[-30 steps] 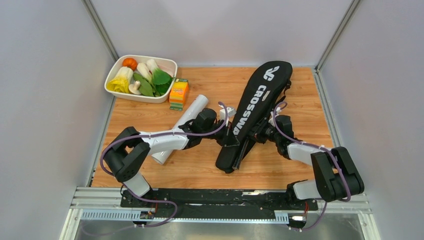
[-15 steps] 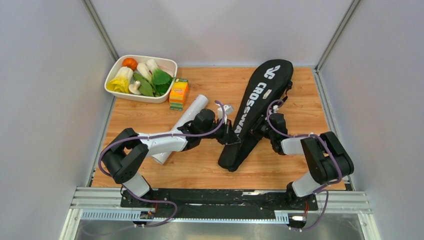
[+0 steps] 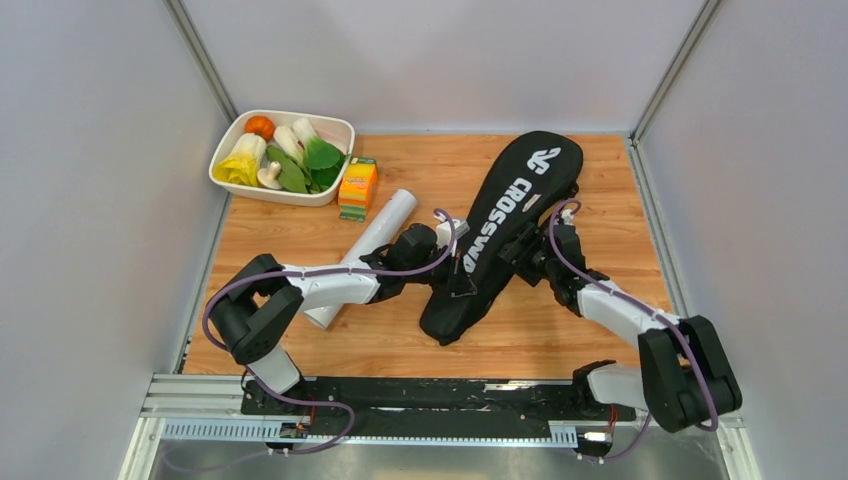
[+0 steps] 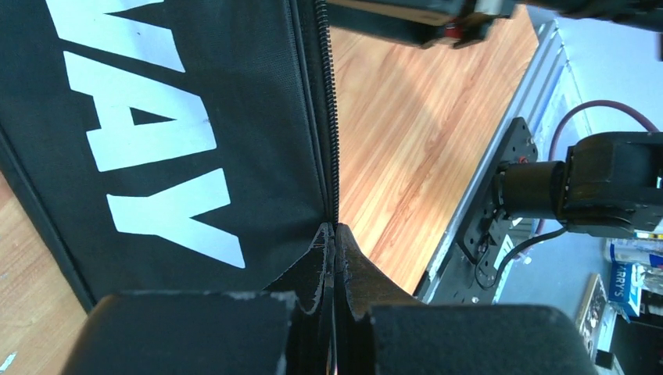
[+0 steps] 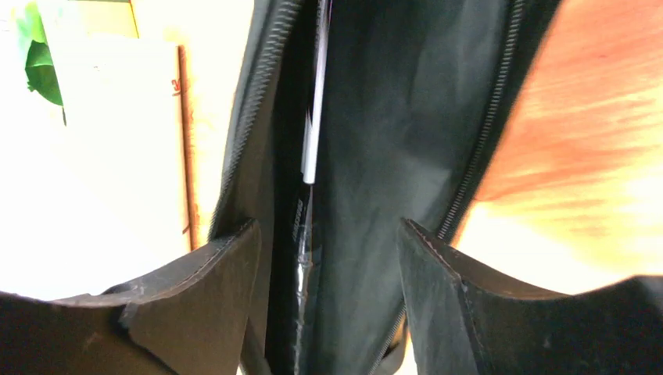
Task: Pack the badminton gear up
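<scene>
The black CROSSWAY bag (image 3: 510,215) lies diagonally across the middle of the wooden table. My left gripper (image 3: 458,278) is at its right edge; in the left wrist view the jaws (image 4: 335,232) are pinched shut on the bag's (image 4: 156,117) zipper seam. My right gripper (image 3: 527,262) is at the bag's right edge. In the right wrist view it (image 5: 328,234) is open, its fingers either side of the bag's (image 5: 391,117) unzipped mouth. A thin racket shaft (image 5: 315,101) shows inside. The long white tube (image 3: 385,215) lies left of the bag, partly under my left arm.
A white dish (image 3: 270,192) of toy vegetables sits at the back left, with a small orange-and-green box (image 3: 358,187) beside it. Grey walls close in three sides. The black rail (image 3: 440,395) with both arm bases runs along the near edge.
My right gripper has opened and let go of the bag's edge, and that arm has swung outward. The bag has settled flatter, its lower end shifted left. The left gripper stays shut.
</scene>
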Controlling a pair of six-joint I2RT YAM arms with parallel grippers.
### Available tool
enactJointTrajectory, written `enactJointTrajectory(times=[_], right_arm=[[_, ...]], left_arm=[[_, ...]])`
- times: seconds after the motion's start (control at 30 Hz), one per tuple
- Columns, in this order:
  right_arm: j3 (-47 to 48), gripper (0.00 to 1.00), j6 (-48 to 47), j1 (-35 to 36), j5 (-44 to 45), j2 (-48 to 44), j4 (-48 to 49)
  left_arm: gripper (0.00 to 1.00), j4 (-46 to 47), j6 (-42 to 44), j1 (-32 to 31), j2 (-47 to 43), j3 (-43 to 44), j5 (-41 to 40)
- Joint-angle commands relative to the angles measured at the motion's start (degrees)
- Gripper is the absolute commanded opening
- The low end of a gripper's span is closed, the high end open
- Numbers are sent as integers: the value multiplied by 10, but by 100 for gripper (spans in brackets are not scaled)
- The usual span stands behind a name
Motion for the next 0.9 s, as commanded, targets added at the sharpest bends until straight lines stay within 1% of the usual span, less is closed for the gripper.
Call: enactJointTrajectory(times=[0.0,0.07,0.1,0.13,0.17,0.2,0.23,0.3,0.37,0.47,0.53,0.67,0.77,0.87], right_arm=[[-2,68,-37,-5,44,-70,-72],[-2,69,-43,-11,52,-90,-98],[-1,70,-46,-12,59,-98,-100],[0,74,-50,-13,66,-105,-101],[2,80,-54,-14,72,-111,-102],[6,84,-60,-15,78,-114,-101],[11,86,-65,-17,89,-115,-102],[22,88,-74,-23,114,-110,-100],[36,89,-91,-33,119,-92,-93],[64,89,-117,-55,102,-47,-89],[79,88,-128,-69,89,-14,-87],[104,84,-151,-84,34,52,-81],[116,81,-158,-87,17,92,-62],[118,78,-157,-88,9,123,-49]], left_arm=[[3,-1,11,-5,12,22,-8],[13,-6,13,-4,16,22,-11],[23,-10,14,-4,16,21,-12],[27,-12,15,-5,16,21,-16],[36,-18,17,-7,16,20,-18],[39,-22,18,-7,16,20,-23],[45,-30,21,-8,15,21,-25],[49,-41,26,-12,13,21,-32],[50,-52,29,-16,12,21,-39],[49,-65,32,-21,17,20,-50],[49,-72,34,-23,19,15,-59],[49,-107,48,-29,18,10,-101],[49,-125,51,-30,10,4,-121],[50,-137,51,-30,-18,-1,-144]])
